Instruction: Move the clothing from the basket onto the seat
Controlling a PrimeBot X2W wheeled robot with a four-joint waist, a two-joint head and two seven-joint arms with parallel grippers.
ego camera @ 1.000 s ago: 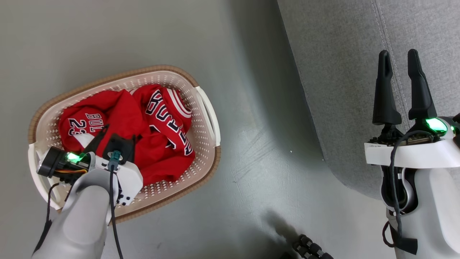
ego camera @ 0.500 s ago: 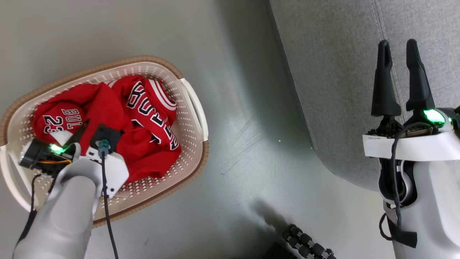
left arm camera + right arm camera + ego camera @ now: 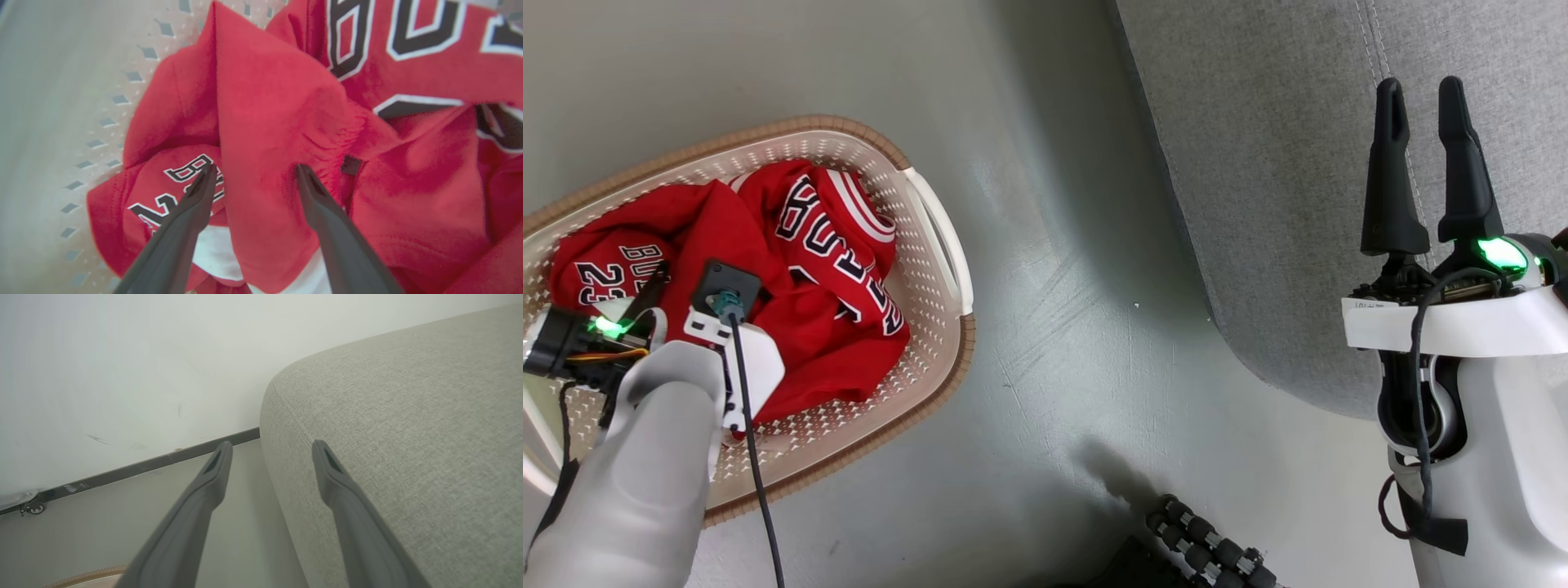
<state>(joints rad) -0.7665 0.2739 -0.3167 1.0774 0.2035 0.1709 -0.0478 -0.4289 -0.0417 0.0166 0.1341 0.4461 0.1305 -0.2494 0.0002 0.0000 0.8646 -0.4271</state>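
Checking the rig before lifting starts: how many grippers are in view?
2. The left gripper is down in the basket, open, astride a fold of the clothing; the right gripper is open, near the seat's corner.

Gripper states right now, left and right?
Left gripper: open, fingers either side of a fold of the clothing in the basket, not closed.
Right gripper: open, empty, by the seat.

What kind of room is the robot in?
Probably a living room, or one staged like it: a big grey seat, a laundry basket of red clothing on the smooth floor, and a plain white wall.
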